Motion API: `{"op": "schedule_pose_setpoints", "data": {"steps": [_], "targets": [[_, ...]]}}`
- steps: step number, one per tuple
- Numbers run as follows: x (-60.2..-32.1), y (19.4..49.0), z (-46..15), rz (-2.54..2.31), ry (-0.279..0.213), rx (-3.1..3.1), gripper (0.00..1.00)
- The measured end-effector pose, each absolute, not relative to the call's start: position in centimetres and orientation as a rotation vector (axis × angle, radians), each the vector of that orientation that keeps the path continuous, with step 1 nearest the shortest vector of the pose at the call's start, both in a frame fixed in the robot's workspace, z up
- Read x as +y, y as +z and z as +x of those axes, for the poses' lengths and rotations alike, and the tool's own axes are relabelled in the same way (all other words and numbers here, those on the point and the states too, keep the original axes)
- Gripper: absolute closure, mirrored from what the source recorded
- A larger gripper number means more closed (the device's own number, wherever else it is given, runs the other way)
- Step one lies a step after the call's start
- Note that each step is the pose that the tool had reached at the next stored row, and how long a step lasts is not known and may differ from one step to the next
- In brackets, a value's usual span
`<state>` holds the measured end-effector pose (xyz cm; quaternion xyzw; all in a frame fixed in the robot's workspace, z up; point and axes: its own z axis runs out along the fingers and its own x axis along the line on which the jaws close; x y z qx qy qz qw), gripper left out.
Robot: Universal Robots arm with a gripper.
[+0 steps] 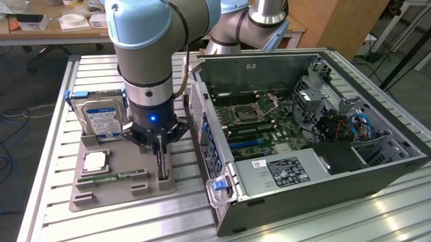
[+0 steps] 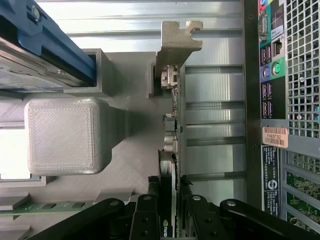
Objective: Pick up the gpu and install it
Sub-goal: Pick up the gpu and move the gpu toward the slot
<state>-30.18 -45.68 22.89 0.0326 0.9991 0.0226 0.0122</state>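
Pick-up step: claw (image 1: pixel 159 148) looks pinched on the gpu (image 2: pixel 169 190), which stands on edge in the grey tray (image 1: pixel 111 197) on the worktop (image 1: pixel 50 166) beside the case (image 1: pixel 283 212). Lifting it wants a straight pull, I'd guess

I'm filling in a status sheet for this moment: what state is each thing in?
Black gpu card with silver bracket: standing on edge in grey holder, not lifted.
Black gripper: shut on the card.
Silver hard drive: upright in holder.
Green memory stick: standing on edge in holder.
Dark grey computer case: side panel off, inside exposed.
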Motion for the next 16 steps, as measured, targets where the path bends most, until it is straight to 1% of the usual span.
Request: {"op": "schedule_pose_setpoints", "data": {"steps": [6,16], "targets": [[-45.7,23.2,-30.2,0.102,0.07,3.115,0.74],[-45.7,24.9,-30.2,0.102,0.065,3.115,0.74]]}}
